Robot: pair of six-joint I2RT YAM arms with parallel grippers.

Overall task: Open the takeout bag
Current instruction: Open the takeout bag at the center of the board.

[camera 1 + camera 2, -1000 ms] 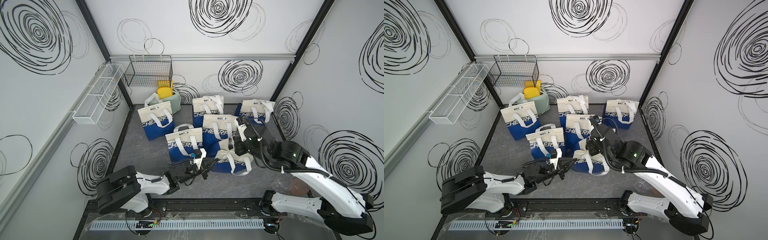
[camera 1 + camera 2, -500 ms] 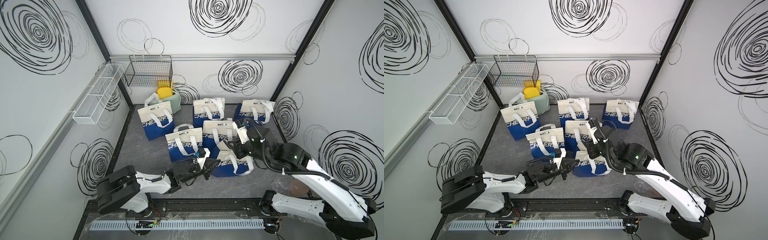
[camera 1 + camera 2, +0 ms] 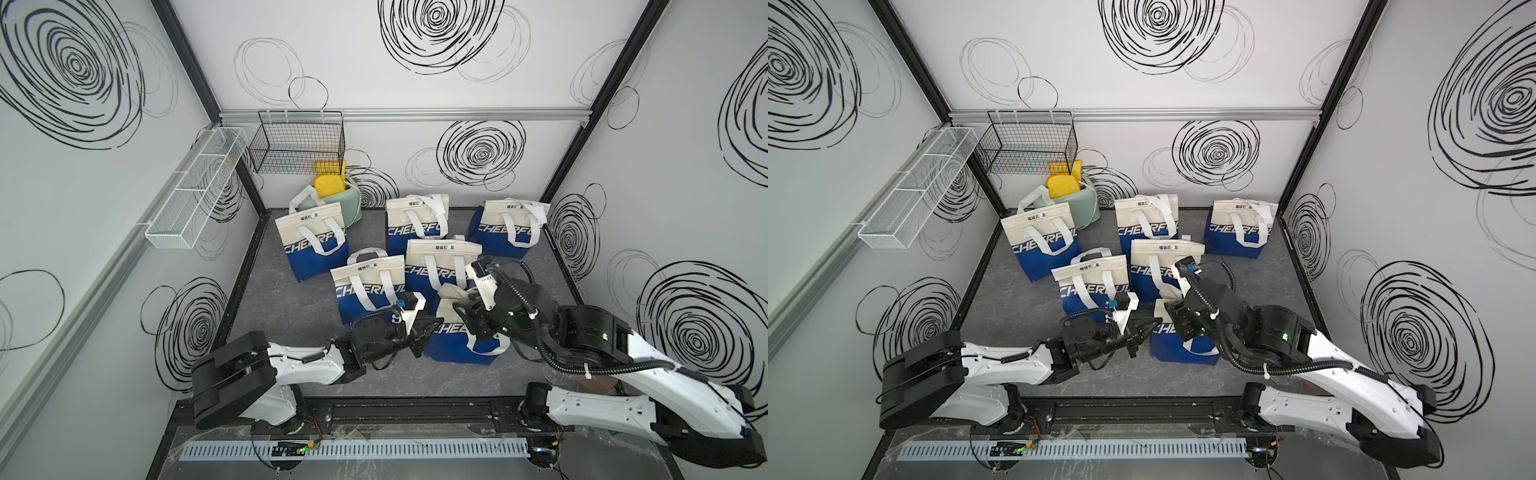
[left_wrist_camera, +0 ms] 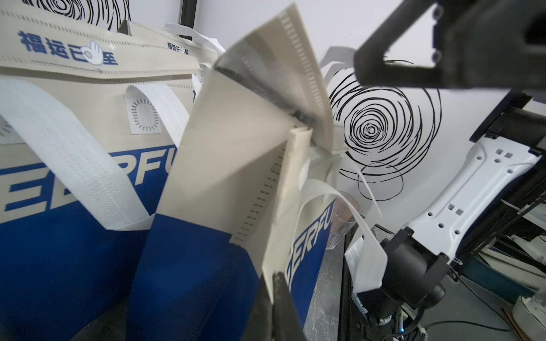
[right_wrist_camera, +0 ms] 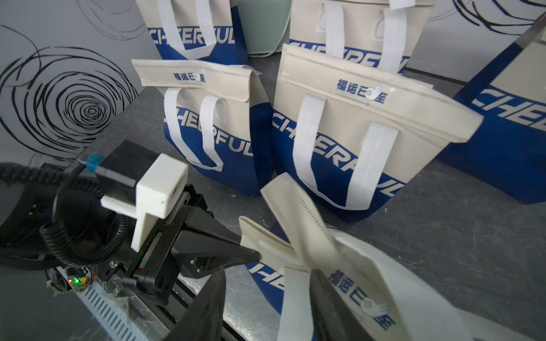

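The takeout bag point(image 3: 459, 338) point(image 3: 1177, 347), cream above and blue below, stands nearest the front in both top views. My left gripper point(image 3: 432, 326) point(image 3: 1152, 322) comes in from its left side. In the left wrist view this gripper point(image 4: 276, 274) is shut on the bag's point(image 4: 236, 165) cream side edge. The top flap stands lifted and the mouth is parted. My right gripper point(image 3: 465, 311) point(image 3: 1177, 316) hovers over the bag's top. The right wrist view shows the right gripper point(image 5: 266, 283) open, with a white handle strap point(image 5: 295, 298) loose between its fingers.
Several identical bags stand behind, the closest ones point(image 3: 370, 286) point(image 3: 442, 266) almost touching the front bag. A green bucket point(image 3: 336, 203) with yellow things in it sits at the back left. Wire baskets point(image 3: 297, 143) point(image 3: 195, 187) hang on the walls. A clear cup point(image 4: 342, 218) stands front right.
My right gripper was shut on the bag's top and has let go and opened. The bag has gone from pulled over and stretched to standing upright. The left gripper keeps its hold.
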